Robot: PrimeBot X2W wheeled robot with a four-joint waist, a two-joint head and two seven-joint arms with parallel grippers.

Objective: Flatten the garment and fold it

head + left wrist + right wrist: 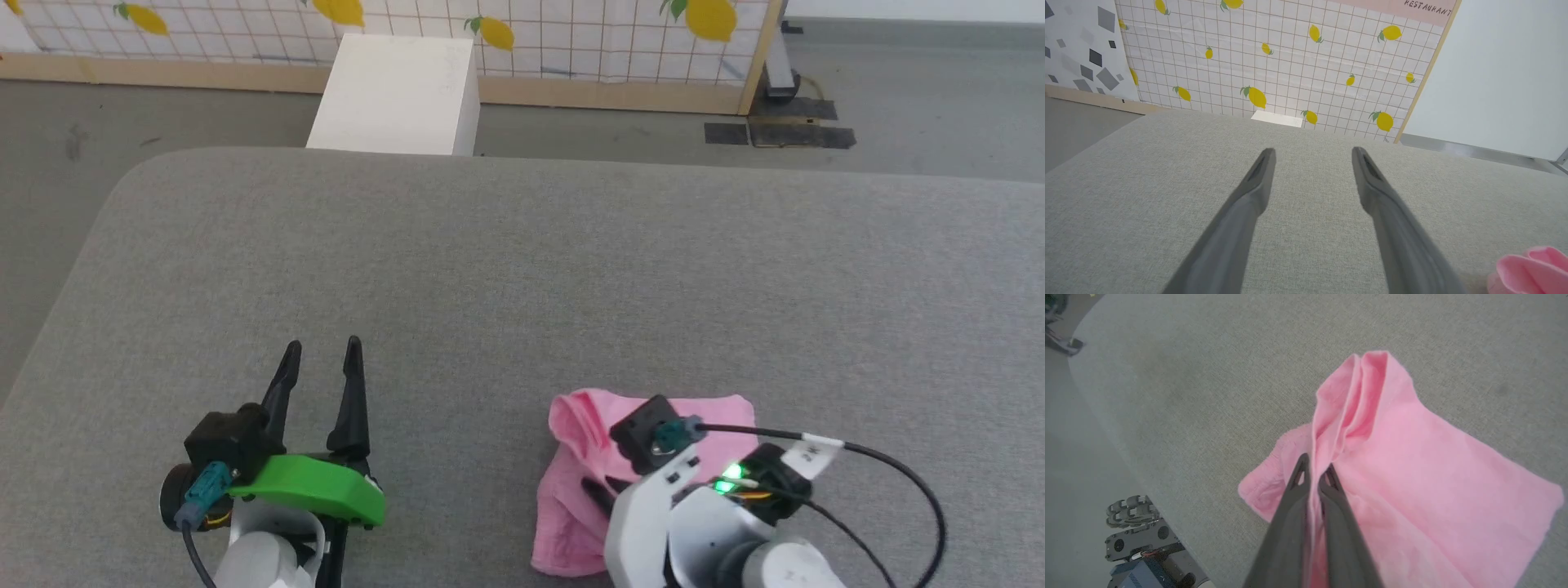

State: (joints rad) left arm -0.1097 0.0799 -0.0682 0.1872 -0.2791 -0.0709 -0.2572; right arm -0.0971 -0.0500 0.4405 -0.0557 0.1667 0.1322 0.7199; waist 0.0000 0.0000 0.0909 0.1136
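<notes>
The right gripper (1314,470) was pinched nearly shut on a raised ridge of the garment (1412,477), its two dark fingers meeting on a thin fold at the lower centre of the right wrist view. The left gripper (320,351) stood wide open and empty at the lower left of the head view, over the bare grey padded surface (522,269) and well apart from the cloth.

The garment lay bunched on that surface at the lower right of centre in the head view, close to the bottom edge. A pink lobe of it also showed in the lower right corner of the left wrist view.

The fabric looked thin, light and limp, so it would probably sag and trail after any pull rather than hold a shape. A pinch in the middle would likely drag up a peak (as this ridge suggests). Hemmed edges or corners seemed the better hold, one for each gripper, to draw it flat.

In the head view the right wrist covered the lower right part of the cloth, but the dark fingertips showed to its left. The lower part ran out of frame in the right wrist view. Sleeves, neck opening and tag could not be made out, nor how many layers were caught.
</notes>
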